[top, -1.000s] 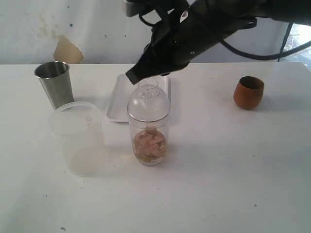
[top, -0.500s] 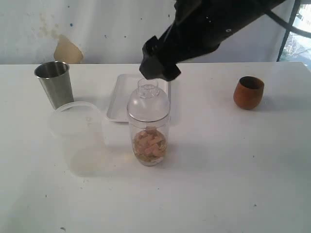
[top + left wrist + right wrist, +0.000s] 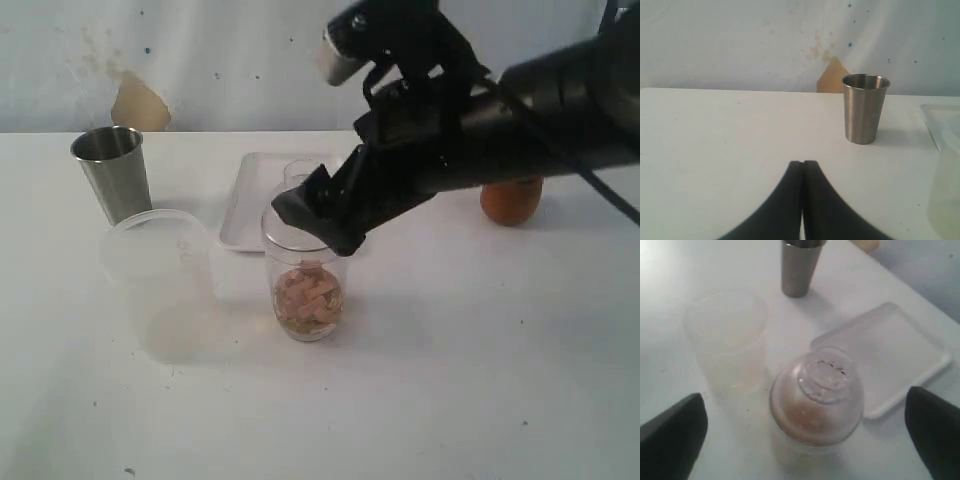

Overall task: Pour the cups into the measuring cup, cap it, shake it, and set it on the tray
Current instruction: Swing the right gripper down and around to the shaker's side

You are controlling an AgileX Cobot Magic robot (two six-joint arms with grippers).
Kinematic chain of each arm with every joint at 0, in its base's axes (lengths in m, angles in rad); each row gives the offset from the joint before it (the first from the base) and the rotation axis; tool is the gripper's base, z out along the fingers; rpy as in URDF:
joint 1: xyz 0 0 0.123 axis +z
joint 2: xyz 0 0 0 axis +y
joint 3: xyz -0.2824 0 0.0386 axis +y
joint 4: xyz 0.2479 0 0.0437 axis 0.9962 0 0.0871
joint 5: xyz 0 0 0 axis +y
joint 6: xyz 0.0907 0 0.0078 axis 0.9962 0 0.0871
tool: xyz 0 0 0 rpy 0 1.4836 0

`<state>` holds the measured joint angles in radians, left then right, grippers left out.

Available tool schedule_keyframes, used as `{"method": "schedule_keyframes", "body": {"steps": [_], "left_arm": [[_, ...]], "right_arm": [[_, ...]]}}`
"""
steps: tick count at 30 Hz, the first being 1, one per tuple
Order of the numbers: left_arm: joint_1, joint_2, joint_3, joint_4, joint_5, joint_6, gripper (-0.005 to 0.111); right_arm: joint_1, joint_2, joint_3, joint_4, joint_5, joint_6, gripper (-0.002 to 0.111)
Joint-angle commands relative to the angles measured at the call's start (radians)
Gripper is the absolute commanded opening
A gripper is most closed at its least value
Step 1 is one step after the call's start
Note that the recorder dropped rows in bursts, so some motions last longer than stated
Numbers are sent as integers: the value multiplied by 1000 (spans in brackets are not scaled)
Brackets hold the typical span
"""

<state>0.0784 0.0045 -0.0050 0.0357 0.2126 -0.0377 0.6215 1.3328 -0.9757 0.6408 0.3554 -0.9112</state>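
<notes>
While your right gripper [image 3: 805, 432] gaped empty astride the measuring cup [image 3: 305, 300], midway between near and far edges, left gripper [image 3: 802, 200] sat closed, empty; light, slick plastic wanted clamping below the cap [image 3: 822, 375].

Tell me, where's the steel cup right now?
In the exterior view the steel cup stands upright at far left, just behind the frosted tub and left of the tray.

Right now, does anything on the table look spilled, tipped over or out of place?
Nothing stands out. The measuring cup stands upright with its cap on and the contents inside. The steel tumbler and the frosted tub are upright, the tray lies flat, and no spill shows. The wooden cup is partly hidden behind the arm.
</notes>
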Motion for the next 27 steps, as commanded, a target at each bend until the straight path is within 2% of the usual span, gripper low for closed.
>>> {"method": "schedule_keyframes", "body": {"steps": [1,6,9,11,16,18,23,27], "left_arm": [[-1,-4,5,-12,-10,-2,0],[-1,-4,5,-12,-10,-2,0],[-1,-4,5,-12,-10,-2,0],[-1,-4,5,-12,-10,-2,0],[-1,-4,5,-12,-10,-2,0],[-1,-4,5,-12,-10,-2,0],[-1,-4,5,-12,-10,-2,0],[-1,-4,5,-12,-10,-2,0]], "right_arm": [[-5,-52,150,46,-198,-80,100],[2,-57,325,121,-452,-79,100],[32,-21,391,41,-572,-11,100],[55,6,411,-125,-612,151,100],[61,77,443,-849,-850,880,100],[42,107,445,-1015,-950,1051,100],[2,173,464,-1013,-1001,1073,100],[-31,197,519,-1011,-1120,1073,100]]}}
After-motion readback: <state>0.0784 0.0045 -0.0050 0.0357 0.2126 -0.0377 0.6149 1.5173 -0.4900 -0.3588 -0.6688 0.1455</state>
